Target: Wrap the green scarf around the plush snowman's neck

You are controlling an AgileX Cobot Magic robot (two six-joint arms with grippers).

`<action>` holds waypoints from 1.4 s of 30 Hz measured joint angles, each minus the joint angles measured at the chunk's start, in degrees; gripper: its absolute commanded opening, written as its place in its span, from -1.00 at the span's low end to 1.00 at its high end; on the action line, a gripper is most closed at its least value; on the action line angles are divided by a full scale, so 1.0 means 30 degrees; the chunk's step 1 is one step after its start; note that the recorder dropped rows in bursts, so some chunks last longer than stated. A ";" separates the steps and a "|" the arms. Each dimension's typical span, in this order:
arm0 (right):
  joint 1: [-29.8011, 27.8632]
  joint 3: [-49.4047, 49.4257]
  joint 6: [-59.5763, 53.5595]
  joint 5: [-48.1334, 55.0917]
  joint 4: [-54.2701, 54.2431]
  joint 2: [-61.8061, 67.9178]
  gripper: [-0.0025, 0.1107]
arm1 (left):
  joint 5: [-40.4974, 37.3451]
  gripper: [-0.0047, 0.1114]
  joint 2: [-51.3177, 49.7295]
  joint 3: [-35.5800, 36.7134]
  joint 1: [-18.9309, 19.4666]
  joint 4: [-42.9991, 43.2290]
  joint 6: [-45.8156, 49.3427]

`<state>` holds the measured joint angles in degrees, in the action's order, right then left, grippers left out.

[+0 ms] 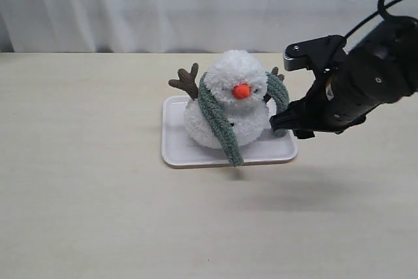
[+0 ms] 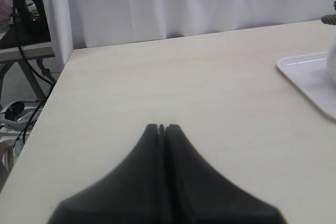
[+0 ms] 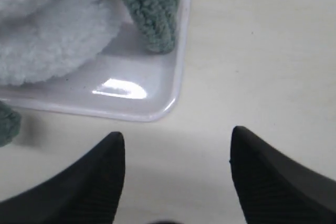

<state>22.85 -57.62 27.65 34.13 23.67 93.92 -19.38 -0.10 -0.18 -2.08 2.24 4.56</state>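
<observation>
The plush snowman (image 1: pixel 243 117) sits upright on a white tray (image 1: pixel 179 151), orange nose facing forward. The green scarf (image 1: pixel 217 117) lies around its neck, behind the head. One end hangs down the front past the tray's near rim, and the other end (image 1: pixel 278 93) hangs down on the right. My right gripper (image 1: pixel 281 125) is open just right of the tray, holding nothing. In the right wrist view the right gripper (image 3: pixel 177 135) hovers over bare table beside the tray's corner (image 3: pixel 157 98), with a scarf end (image 3: pixel 152 9) and the snowman's white fluff (image 3: pixel 47 30) beyond. My left gripper (image 2: pixel 163 127) is shut and empty, far from the tray (image 2: pixel 310 77).
A white curtain (image 1: pixel 163 4) hangs behind the table. The table's side edge (image 2: pixel 50 103) shows in the left wrist view, with cables and a stand (image 2: pixel 21 14) beyond it. Brown twig arms (image 1: pixel 186 82) stick out from the snowman.
</observation>
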 measured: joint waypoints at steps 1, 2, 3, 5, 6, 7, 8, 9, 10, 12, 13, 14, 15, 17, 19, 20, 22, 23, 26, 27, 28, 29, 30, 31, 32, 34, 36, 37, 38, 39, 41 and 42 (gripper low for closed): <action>-0.0506 0.0551 -0.0285 -0.1635 0.0134 0.0064 0.05 | 0.0000 -0.92 0.0000 0.0000 0.0000 0.0000 0.0000; -0.0944 0.1098 -0.0446 -0.3607 0.0348 0.0239 0.05 | 0.0000 -0.92 0.0000 0.0000 0.0000 0.0000 0.0000; -0.1106 0.1388 -0.0509 -0.4888 0.0517 0.0351 0.05 | 0.0000 -0.92 0.0000 0.0000 0.0000 0.0000 0.0000; -0.1242 0.1775 -0.0596 -0.7189 0.0707 0.0714 0.05 | 0.0000 -0.92 0.0000 0.0000 0.0000 0.0000 0.0000; -0.1271 0.1902 -0.0641 -0.8316 0.0853 0.0954 0.05 | 0.0000 -0.92 0.0000 0.0000 0.0000 0.0000 0.0000; -0.1271 0.1967 -0.0693 -0.9258 0.1002 0.1241 0.05 | 0.0000 -0.92 0.0000 0.0000 0.0000 0.0000 0.0000; -0.1286 0.1960 -0.0733 -0.9870 0.1063 0.1561 0.05 | 0.0000 -0.92 0.0000 0.0000 0.0000 0.0000 0.0000; -0.1322 0.1915 -0.0777 -1.0325 0.1170 0.1897 0.05 | 0.0000 -0.92 0.0000 0.0000 0.0000 0.0000 0.0000; -0.1357 0.1740 -0.0816 -1.0555 0.1219 0.2240 0.05 | 0.0000 -0.92 0.0000 0.0000 0.0000 0.0000 0.0000; -0.1599 0.1287 -0.0854 -1.0594 0.1259 0.2766 0.05 | 0.0000 -0.92 0.0000 0.0000 0.0000 0.0000 0.0000; -0.1786 0.1039 -0.0891 -1.0538 0.1259 0.2985 0.05 | 0.0000 -0.92 0.0000 0.0000 0.0000 0.0000 0.0000; -0.1922 0.0849 -0.0891 -1.0499 0.1296 0.3134 0.05 | 0.0000 -0.92 0.0000 0.0000 0.0000 0.0000 0.0000; -0.2233 0.0523 -0.0891 -1.0394 0.1308 0.3371 0.05 | 0.0000 -0.92 0.0000 0.0000 0.0000 0.0000 0.0000; -0.2524 0.0320 -0.0927 -1.0517 0.1341 0.3715 0.05 | 0.0000 -0.92 0.0000 0.0000 0.0000 0.0000 0.0000; -0.2608 0.0320 -0.1123 -1.1137 0.1341 0.4271 0.04 | 0.0000 -0.92 0.0000 0.0000 0.0000 0.0000 0.0000; -0.2608 0.0320 -0.1164 -1.1375 0.1341 0.4468 -0.06 | 0.0000 -0.92 0.0000 0.0000 0.0000 0.0000 0.0000; -0.2608 0.0320 -0.1364 -1.2044 0.1341 0.5162 -0.34 | 0.0000 -0.92 0.0000 0.0000 0.0000 0.0000 0.0000; -0.2608 0.0320 -0.1543 -1.2329 0.1341 0.5504 -0.43 | 0.0000 -0.92 0.0000 0.0000 0.0000 0.0000 0.0000; -0.2608 0.0320 -0.1655 -1.2403 0.1341 0.5644 -0.89 | 0.0000 -0.92 0.0000 0.0000 0.0000 0.0000 0.0000; -0.2608 0.0320 -0.1698 -1.2410 0.1341 0.5644 -0.88 | 0.0000 -0.92 0.0000 0.0000 0.0000 0.0000 0.0000; -0.2608 0.0320 -0.1728 -1.2410 0.1341 0.5644 -0.88 | 0.0000 -0.92 0.0000 0.0000 0.0000 0.0000 0.0000; -0.2608 0.0320 -0.1746 -1.2215 0.1341 0.5460 -0.88 | 0.0000 -0.92 0.0000 0.0000 0.0000 0.0000 0.0000; -0.2608 0.0320 -0.1778 -1.2036 0.1341 0.5302 -0.88 | 0.0000 -0.92 0.0000 0.0000 0.0000 0.0000 0.0000; -0.2574 0.0320 -0.1778 -1.1608 0.1341 0.4848 -0.88 | 0.0000 -0.92 0.0000 0.0000 0.0000 0.0000 0.0000; -0.2433 0.0320 -0.1778 -1.1375 0.1341 0.4575 -0.88 | 0.0000 -0.92 0.0000 0.0000 0.0000 0.0000 0.0000; -0.1954 0.0320 -0.1828 -1.0281 0.1341 0.3749 -0.88 | 0.0000 -0.92 0.0000 0.0000 0.0000 0.0000 0.0000; -0.1480 0.0285 -0.1843 -0.9446 0.1341 0.3124 -0.89 | 0.0000 -0.92 0.0000 0.0000 0.0000 0.0000 0.0000; -0.1203 0.0262 -0.1843 -0.8936 0.1341 0.2854 -0.89 | 0.0000 -0.92 0.0000 0.0000 0.0000 0.0000 0.0000; -0.0902 0.0276 -0.1874 -0.8410 0.1341 0.2628 -0.89 | 0.0000 -0.92 0.0000 0.0000 0.0000 0.0000 0.0000; -0.0658 0.0276 -0.1874 -0.7937 0.1341 0.2459 -0.89 | 0.0000 -0.92 0.0000 0.0000 0.0000 0.0000 0.0000; -0.0108 0.0229 -0.1888 -0.6522 0.1305 0.2352 -0.89 | 0.0000 -0.92 0.0000 0.0000 0.0000 0.0000 0.0000; 0.0059 0.0145 -0.1919 -0.5662 0.1251 0.2352 -0.89 | 0.0000 -0.92 0.0000 0.0000 0.0000 0.0000 0.0000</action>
<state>23.03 -57.19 21.89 17.14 27.42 100.98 -19.38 -0.10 -0.18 -2.08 2.24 4.56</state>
